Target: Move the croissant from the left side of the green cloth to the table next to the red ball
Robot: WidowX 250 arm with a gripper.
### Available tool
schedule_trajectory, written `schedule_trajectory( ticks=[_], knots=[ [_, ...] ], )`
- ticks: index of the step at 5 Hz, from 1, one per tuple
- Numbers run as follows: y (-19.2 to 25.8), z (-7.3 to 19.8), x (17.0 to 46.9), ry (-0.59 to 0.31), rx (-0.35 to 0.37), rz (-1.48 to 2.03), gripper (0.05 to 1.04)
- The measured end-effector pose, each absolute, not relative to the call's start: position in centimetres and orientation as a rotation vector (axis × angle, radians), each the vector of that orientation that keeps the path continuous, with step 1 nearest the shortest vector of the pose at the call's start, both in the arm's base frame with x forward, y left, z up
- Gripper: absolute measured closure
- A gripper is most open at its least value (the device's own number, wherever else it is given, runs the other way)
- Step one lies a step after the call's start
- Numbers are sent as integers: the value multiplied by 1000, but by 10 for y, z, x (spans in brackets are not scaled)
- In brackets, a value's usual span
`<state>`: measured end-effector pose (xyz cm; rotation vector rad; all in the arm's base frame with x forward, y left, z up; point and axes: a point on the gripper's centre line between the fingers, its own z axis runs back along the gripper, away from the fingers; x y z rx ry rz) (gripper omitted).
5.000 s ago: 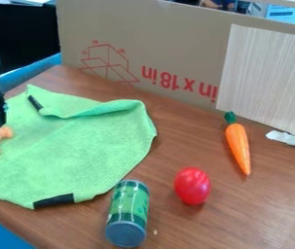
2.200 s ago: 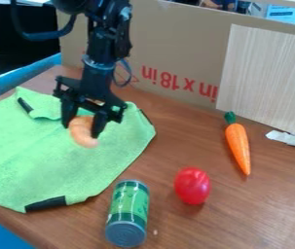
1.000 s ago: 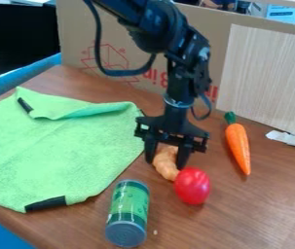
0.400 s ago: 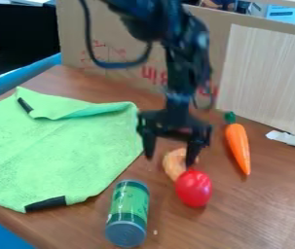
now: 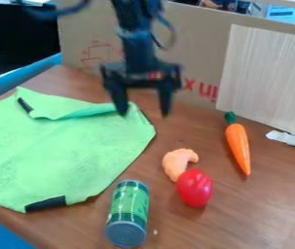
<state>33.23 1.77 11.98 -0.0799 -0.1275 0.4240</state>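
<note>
Can: one
Green cloth: one, beside the can
Black strips on the cloth: two, possibly a third at the blurred edge
Red round toy: one, near the can
Curved orange piece: one, near the can
Toy carrot: one, well apart from the can
Cardboard sheet: one, behind the can

Cardboard panel: red print, inverted. Legible portions are "x" and, to its right, "in"; further red print to the left is partly covered and cannot be read. 1 red line drawing also appears, partly covered. Green can: markings present, wording illegible. Blue-and-white box at the rear: print too small to read.
</note>
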Motion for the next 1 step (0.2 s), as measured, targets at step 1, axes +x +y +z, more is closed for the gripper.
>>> schedule_trajectory(
  ticks=[1],
  knots=[
    [47,153,311,-136,-128,413,83]
  ],
)
